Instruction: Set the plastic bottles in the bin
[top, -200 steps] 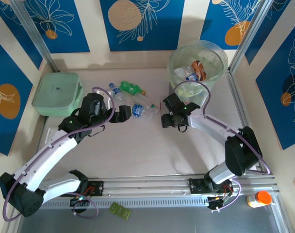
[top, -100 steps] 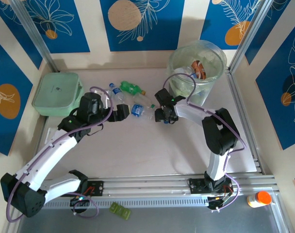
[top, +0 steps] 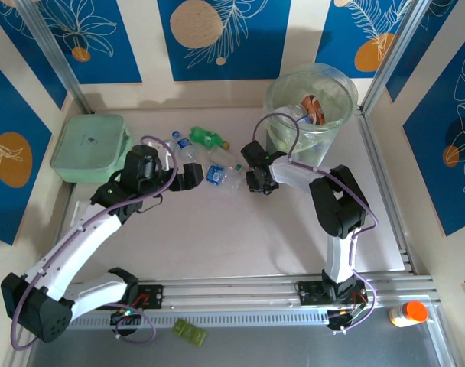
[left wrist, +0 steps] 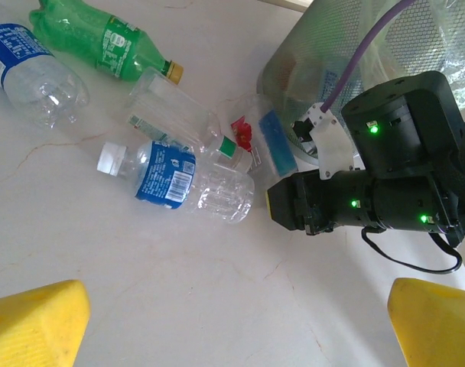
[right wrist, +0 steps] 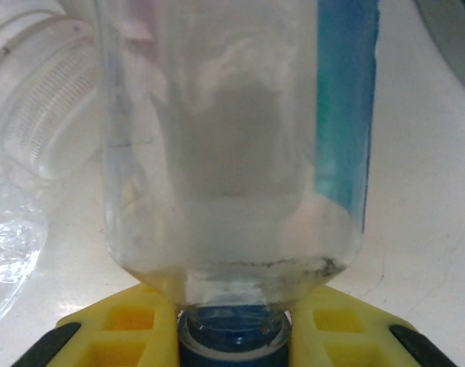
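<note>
A clear bottle [right wrist: 232, 153] with a blue label strip lies on the worktop [top: 217, 237], end-on to the right wrist camera. Its dark blue end sits between the right fingers [right wrist: 125, 336], whose yellow pads press in on it from both sides, clenched on it. A white ribbed neck [right wrist: 41, 115] of another bottle lies just beside it, at upper left in that view.

From above, this bottle is the nearest to the bin [top: 347, 95] among a cluster of bottles lying between the two arms, left of the bin. In the left wrist view:
- A white-capped bottle [left wrist: 179, 180] with a blue label lies on its side in the middle.
- A squarish bottle [left wrist: 171, 115] with a green cap lies just behind it.
- A green bottle [left wrist: 102, 38] with a yellow cap lies further back.
- A second blue-labelled bottle [left wrist: 26, 65] lies beside the green one.
- A crushed piece with a red and blue label [left wrist: 263, 145] lies at the foot of the bin, just ahead of the right arm's black wrist.

The bin stands upright at the far right of the worktop, with several bottles [top: 309, 111] inside it.

The left fingers [left wrist: 34, 321] are released, spread wide over bare worktop on the near side of the cluster and touching none of it.

A pale-green box [top: 89, 147] sits at the far left. An orange-capped bottle [top: 407, 313] lies off the worktop at the near right corner.
</note>
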`<state>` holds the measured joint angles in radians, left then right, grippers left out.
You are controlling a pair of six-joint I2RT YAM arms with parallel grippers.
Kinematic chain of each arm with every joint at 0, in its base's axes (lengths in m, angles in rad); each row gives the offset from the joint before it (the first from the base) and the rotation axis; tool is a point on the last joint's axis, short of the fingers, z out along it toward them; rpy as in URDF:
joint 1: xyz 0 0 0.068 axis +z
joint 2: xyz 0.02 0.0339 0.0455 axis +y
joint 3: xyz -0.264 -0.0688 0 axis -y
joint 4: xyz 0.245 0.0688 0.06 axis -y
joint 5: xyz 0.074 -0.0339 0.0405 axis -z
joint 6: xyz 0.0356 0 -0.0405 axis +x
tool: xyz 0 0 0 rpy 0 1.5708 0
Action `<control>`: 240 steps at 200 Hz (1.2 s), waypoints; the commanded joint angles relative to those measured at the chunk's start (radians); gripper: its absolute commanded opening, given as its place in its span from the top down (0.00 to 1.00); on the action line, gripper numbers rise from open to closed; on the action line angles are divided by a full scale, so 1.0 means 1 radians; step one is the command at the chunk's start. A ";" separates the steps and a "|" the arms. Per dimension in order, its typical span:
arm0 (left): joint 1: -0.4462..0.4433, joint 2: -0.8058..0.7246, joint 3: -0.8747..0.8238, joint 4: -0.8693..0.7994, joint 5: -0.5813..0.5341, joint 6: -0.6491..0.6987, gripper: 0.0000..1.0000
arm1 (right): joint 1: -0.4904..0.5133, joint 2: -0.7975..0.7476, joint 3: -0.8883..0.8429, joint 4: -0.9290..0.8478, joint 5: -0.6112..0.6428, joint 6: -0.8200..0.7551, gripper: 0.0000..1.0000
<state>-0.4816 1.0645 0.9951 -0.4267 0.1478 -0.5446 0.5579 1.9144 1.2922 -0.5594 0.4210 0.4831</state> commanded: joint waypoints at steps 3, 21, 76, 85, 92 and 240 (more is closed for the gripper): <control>0.015 0.006 -0.006 0.022 0.018 -0.005 0.01 | 0.000 -0.031 -0.026 -0.008 0.019 0.017 0.75; 0.018 0.007 -0.007 0.024 0.019 -0.008 0.01 | 0.008 -0.060 -0.037 -0.012 0.033 0.018 0.76; 0.018 -0.003 -0.007 0.024 0.021 -0.003 0.01 | 0.059 -0.184 -0.086 -0.039 0.083 0.032 0.78; 0.018 -0.007 -0.007 0.025 0.021 0.000 0.01 | 0.070 -0.211 -0.096 -0.043 0.090 0.036 0.79; 0.017 -0.010 -0.006 0.023 0.022 0.003 0.01 | 0.079 -0.232 -0.103 -0.047 0.097 0.038 0.79; -0.065 0.028 -0.035 0.444 0.363 -0.208 0.01 | 0.186 -0.939 -0.362 0.059 -0.283 -0.063 0.84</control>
<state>-0.5209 1.0763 0.9955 -0.2279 0.3885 -0.6819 0.7551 1.0679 0.9630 -0.5568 0.3458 0.4488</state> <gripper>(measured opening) 0.994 0.283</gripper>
